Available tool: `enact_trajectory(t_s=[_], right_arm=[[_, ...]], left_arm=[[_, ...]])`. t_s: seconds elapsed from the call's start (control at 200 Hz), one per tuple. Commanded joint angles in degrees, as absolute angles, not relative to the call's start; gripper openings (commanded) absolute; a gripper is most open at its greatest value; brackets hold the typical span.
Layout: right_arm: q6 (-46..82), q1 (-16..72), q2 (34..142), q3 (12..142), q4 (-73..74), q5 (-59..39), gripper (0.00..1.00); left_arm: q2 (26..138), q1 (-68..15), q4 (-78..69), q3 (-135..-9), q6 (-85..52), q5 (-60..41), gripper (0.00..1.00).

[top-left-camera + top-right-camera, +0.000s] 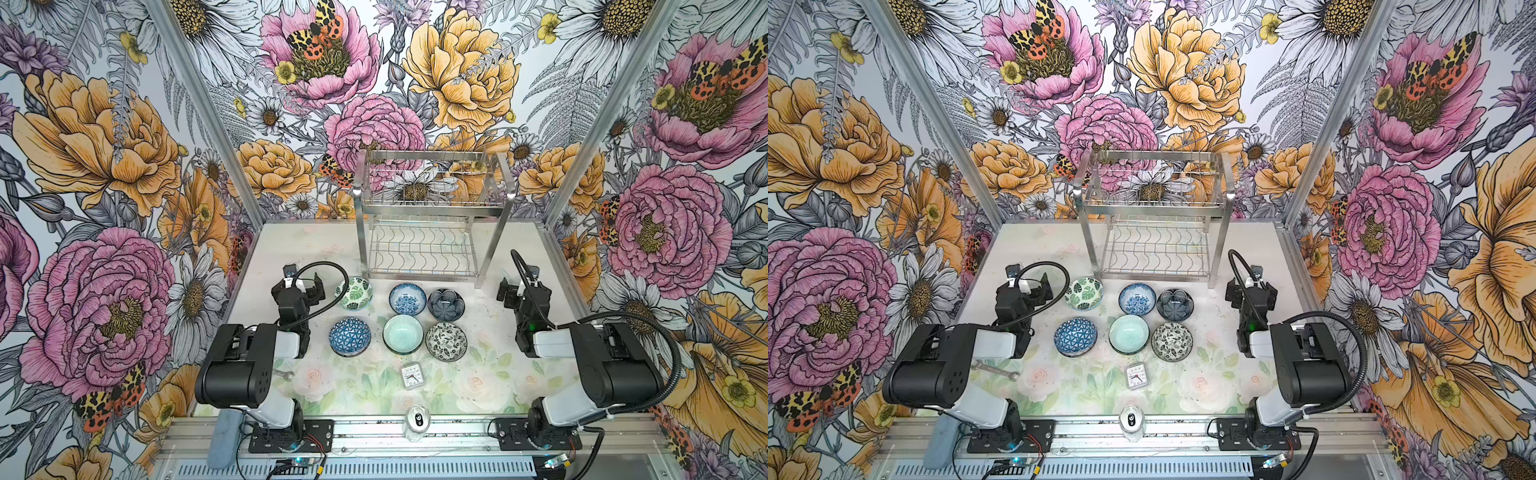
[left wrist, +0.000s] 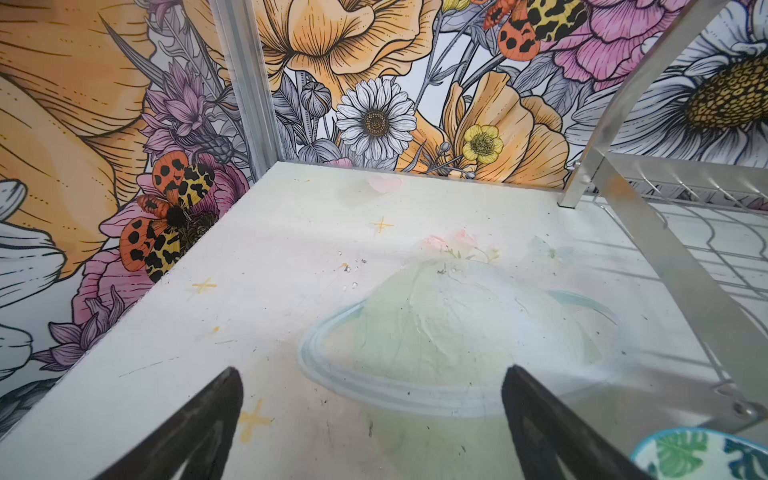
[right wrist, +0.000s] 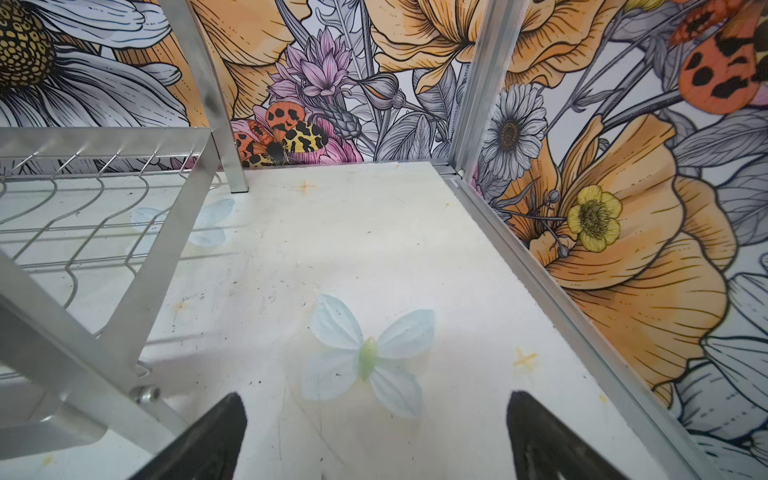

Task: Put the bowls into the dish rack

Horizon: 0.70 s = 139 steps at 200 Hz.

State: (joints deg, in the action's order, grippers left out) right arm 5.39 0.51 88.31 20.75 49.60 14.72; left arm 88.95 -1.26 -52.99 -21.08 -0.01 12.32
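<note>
Pale tabletop [image 1: 299, 245] bears six bowls [image 1: 403, 333], one dish rack [image 1: 419, 273], one clock [image 1: 412, 375].

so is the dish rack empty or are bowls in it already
Empty: both dish rack tiers show bare wire; all six bowls sit on the table in front.

Six bowls [image 1: 402, 333] sit upright in two rows just before the dish rack [image 1: 419, 274].

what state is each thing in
dish rack, upright, empty
green-leaf bowl, upright, empty
blue floral bowl, upright, empty
navy petal bowl, upright, empty
blue triangle bowl, upright, empty
pale teal bowl, upright, empty
black-white leaf bowl, upright, empty
left gripper, open
right gripper, open
clock, face up
</note>
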Motion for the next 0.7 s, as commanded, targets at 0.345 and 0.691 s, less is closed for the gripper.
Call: enact_trajectory(t_s=[0.345,0.691], right_arm=[[6.0,0.7,88.1,21.8,51.0,15.2,1.0],[5.9,0.7,88.1,21.9,51.0,15.1,1.0]], left_arm=[[88.9,-0.4,-54.2,-21.5,-0.1,10.0,0.99],[88.9,-0.4,-54.2,-21.5,-0.1,10.0,0.99]])
